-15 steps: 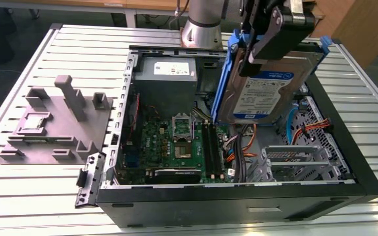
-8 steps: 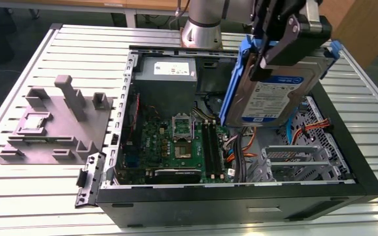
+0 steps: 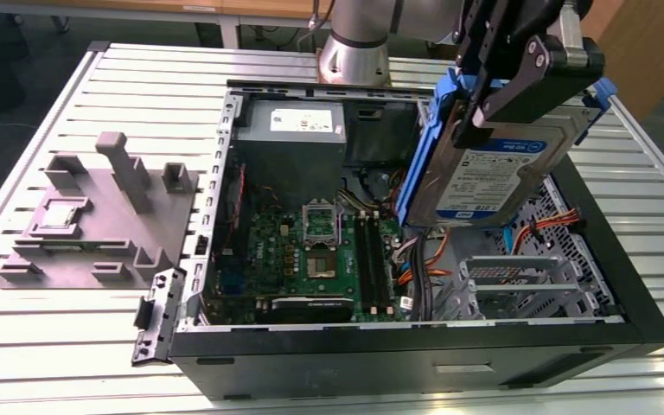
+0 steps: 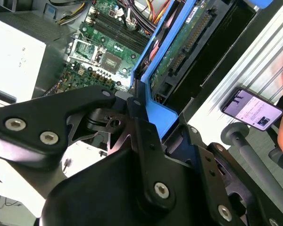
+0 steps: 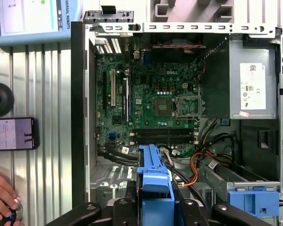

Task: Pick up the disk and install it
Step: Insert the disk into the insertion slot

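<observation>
We see the gripper (image 3: pixel 479 97) clamped hard on the disk (image 3: pixel 503 177), its black fingers (image 3: pixel 525 82) pinching the upper end of the blue frame (image 3: pixel 422 164) that runs round the drive's edges. The disk hangs in the air above the open computer case (image 3: pixel 424 335) — steeply tilted, nearly upright, its white-and-blue label turned toward the exterior view. Its lower end hovers over the cables (image 3: pixel 418 259) beside the green motherboard (image 3: pixel 309 251), near the metal drive cage (image 3: pixel 514 281) at the exterior view's right of the case. As far as we can tell, it touches nothing but the fingers. Behind the motherboard sits the grey power supply box (image 3: pixel 291 130) with its white sticker. Outside the case, at the exterior view's left, a grey moulded fixture (image 3: pixel 96 216) rests on the slatted table (image 3: pixel 101 78). In the first wrist view we look past the gripper and the blue edge of the frame straight down onto the motherboard. A blue latch piece (image 5: pixel 252 200) stands inside the case close to one wall. Beside the case a phone (image 5: pixel 13 134) lies on the table — a person's hand (image 5: pixel 1 197) is near it. In the second wrist view the green motherboard shows just beyond the fingers.
</observation>
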Tool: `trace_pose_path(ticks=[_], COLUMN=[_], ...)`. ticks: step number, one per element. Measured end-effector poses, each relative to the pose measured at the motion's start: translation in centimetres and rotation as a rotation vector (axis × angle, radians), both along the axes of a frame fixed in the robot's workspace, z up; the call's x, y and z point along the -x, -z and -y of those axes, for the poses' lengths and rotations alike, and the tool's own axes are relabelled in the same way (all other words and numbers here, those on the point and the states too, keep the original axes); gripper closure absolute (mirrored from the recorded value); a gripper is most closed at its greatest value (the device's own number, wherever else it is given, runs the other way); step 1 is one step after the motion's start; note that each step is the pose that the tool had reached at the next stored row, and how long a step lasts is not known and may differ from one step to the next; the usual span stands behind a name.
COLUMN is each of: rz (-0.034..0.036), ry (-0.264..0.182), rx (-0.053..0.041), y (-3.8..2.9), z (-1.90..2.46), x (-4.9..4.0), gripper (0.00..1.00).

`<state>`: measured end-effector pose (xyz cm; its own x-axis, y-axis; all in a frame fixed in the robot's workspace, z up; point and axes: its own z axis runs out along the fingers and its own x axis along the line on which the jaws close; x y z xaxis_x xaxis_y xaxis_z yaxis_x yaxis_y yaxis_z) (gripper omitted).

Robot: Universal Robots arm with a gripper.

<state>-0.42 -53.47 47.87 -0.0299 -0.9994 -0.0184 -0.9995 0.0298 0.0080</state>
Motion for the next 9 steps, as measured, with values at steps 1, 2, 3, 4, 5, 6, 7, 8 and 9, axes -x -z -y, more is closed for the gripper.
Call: trace_pose_path(ticks=[1, 2, 3, 4, 5, 6, 7, 8, 9], rz=[0.0000, 0.0000, 0.0000, 0.0000, 0.0000, 0.0000, 0.0000, 0.0000, 0.0000], ry=[0.000, 0.000, 0.000, 0.000, 0.000, 0.000, 0.000, 0.000, 0.000], rx=[0.0000, -0.0001, 0.0000, -0.0001, -0.0001, -0.0001, 0.0000, -0.0001, -0.0001], y=[0.00, 0.00, 0.01, 0.01, 0.01, 0.01, 0.01, 0.01, 0.01], z=[0.00, 0.00, 0.00, 0.00, 0.00, 0.00, 0.00, 0.00, 0.00], x=[0.00, 0.00, 0.00, 0.00, 0.00, 0.00, 0.00, 0.00, 0.00], gripper=[0.64, 0.64, 0.64, 0.64, 0.64, 0.64, 0.64, 0.64, 0.64])
